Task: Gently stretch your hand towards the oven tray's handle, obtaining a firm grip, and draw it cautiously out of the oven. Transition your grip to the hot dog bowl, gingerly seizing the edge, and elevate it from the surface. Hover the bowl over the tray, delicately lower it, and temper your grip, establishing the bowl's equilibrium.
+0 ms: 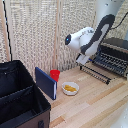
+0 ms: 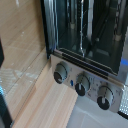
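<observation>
One arm, one oven, one bowl on a light wood bench (image 1: 100,107)

We see a pale woven screen (image 1: 45,30) behind. The oven (image 1: 116,49) sits far right, its glass door open in front. One hot dog bowl (image 1: 70,88) rests mid-bench, one red cup (image 1: 54,75) beside it, one black case (image 1: 20,97) left. Three knobs (image 2: 82,84) show up close. We cannot tell the pincer's opening.

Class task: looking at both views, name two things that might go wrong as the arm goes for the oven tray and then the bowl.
1. The oven tray has thin bars, and the gripper is hard to see, so the grasp may slip.
2. The red cup and blue panel crowd the hot dog bowl; reaching in might knock them.
</observation>
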Controlling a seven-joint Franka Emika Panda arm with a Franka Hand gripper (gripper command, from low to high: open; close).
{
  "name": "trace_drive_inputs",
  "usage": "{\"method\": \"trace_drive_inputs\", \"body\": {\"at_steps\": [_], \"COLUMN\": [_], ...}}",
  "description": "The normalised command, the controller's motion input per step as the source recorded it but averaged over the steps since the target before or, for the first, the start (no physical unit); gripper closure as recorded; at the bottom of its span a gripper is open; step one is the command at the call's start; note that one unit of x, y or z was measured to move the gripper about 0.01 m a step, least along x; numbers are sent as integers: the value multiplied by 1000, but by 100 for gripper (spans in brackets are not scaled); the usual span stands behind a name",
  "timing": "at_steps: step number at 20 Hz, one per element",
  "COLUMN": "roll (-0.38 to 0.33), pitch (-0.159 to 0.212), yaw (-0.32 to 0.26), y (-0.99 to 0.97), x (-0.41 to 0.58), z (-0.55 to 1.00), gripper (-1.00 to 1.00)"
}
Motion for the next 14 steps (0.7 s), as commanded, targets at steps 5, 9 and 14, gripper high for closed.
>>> {"method": "trace_drive_inputs", "body": {"at_steps": [5,9,14], "roll": [-40,-15,-18], "pitch": [19,34,34], "yaw": [132,237,261], "y": [-662,-538,-457], "x": [0,0,-6], "z": [0,0,0], "gripper": [-100,-100,-100]}}
